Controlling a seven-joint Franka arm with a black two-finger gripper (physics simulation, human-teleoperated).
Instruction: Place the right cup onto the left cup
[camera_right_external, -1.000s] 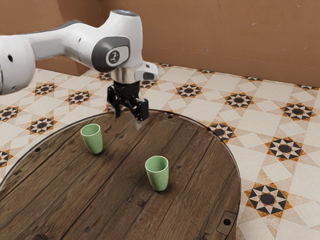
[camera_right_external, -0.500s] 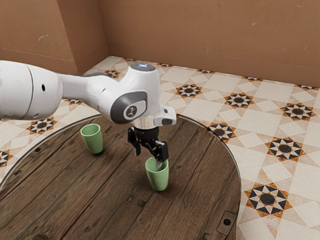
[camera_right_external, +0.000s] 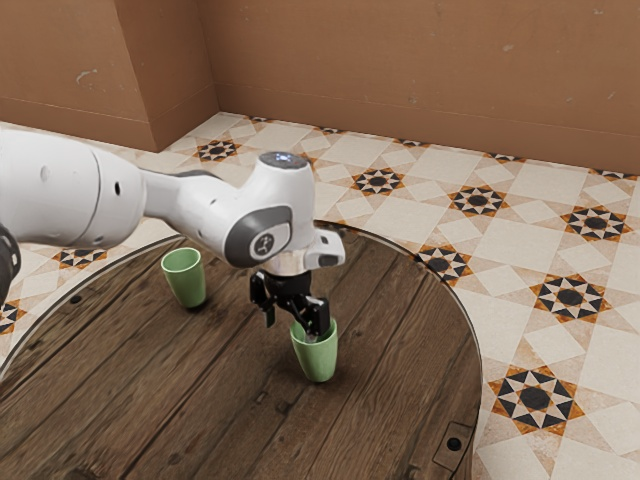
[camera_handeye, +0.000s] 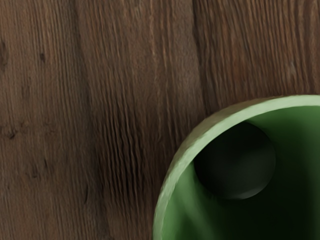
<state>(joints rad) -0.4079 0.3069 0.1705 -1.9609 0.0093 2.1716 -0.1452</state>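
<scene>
The end effector (camera_right_external: 291, 327), released, has dropped lower, one finger dipping into the exterior view's right cup (camera_right_external: 318, 362).

Here we are in the exterior view, perched beside our white jointed arm (camera_right_external: 205, 215) and above the round, dark wooden table (camera_right_external: 200, 390). We face slantwise down across its planks to the patterned tile floor (camera_right_external: 520, 245) and the plain brown wall (camera_right_external: 400, 60), far enough off to take in both tapered, pale green cups (camera_right_external: 318, 362) (camera_right_external: 186, 285). And over to the wrist view: we ride on our arm's hand, looking steeply down, very near, right over the rim and into the cup at our black two-finger gripper (camera_right_external: 291, 330). Both views share that cup and the wood just beside it!
</scene>
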